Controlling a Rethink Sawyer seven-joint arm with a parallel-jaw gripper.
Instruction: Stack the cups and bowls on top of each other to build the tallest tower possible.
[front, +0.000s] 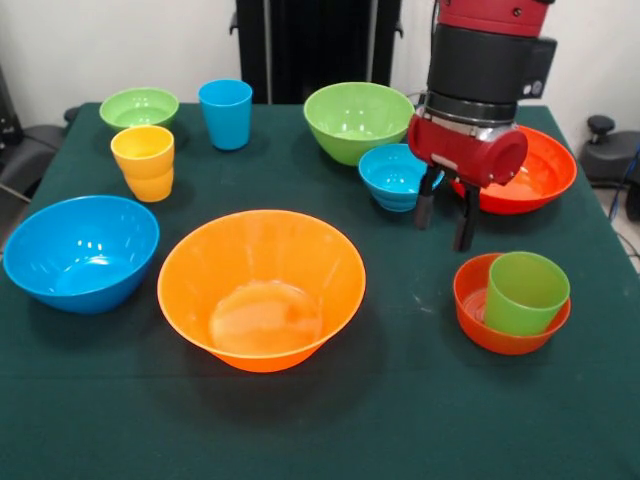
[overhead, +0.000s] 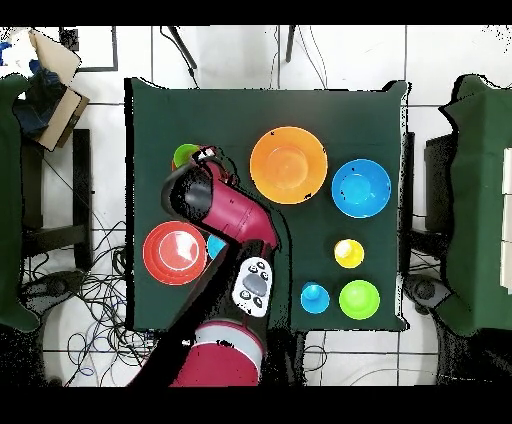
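My gripper hangs open and empty well above the table, between the small blue bowl and the wide red-orange bowl. In front of it a green cup sits tilted inside a small red-orange bowl. A large orange bowl stands at the front middle, and a large blue bowl is at the left. A yellow-orange cup stands on another like it. A blue cup, a small green bowl and a large green bowl stand at the back.
All of this stands on a table with a dark green cloth. In the overhead view the arm covers the large green bowl and most of the small blue bowl. Cables and chairs lie round the table.
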